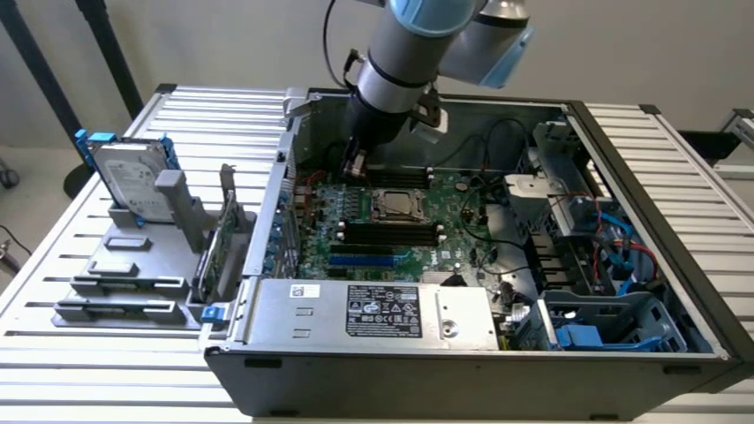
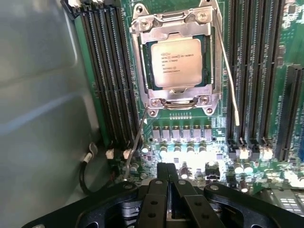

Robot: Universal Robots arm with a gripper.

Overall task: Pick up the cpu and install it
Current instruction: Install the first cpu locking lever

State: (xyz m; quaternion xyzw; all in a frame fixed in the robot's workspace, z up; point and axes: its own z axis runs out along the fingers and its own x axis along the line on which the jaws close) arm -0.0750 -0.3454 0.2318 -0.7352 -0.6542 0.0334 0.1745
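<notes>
black two-finger gripper (image 2: 167, 169), fingers pressed together and holding nothing, is hovering over the green motherboard (image 2: 190, 121). the small square cpu with a silvery-grey metal top (image 2: 176, 61) is lying just ahead of the fingertips, inside the silver socket frame (image 2: 140, 57). likely hazard: a careless sweep snagging the thin wire lever (image 2: 228, 71) beside that frame. the grey open computer case (image 1: 471, 367) is resting on a white slatted table (image 1: 71, 265).

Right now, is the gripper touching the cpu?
Apart. The wrist view shows a stretch of motherboard between the gripper and the cpu, which sits in its socket.
</notes>
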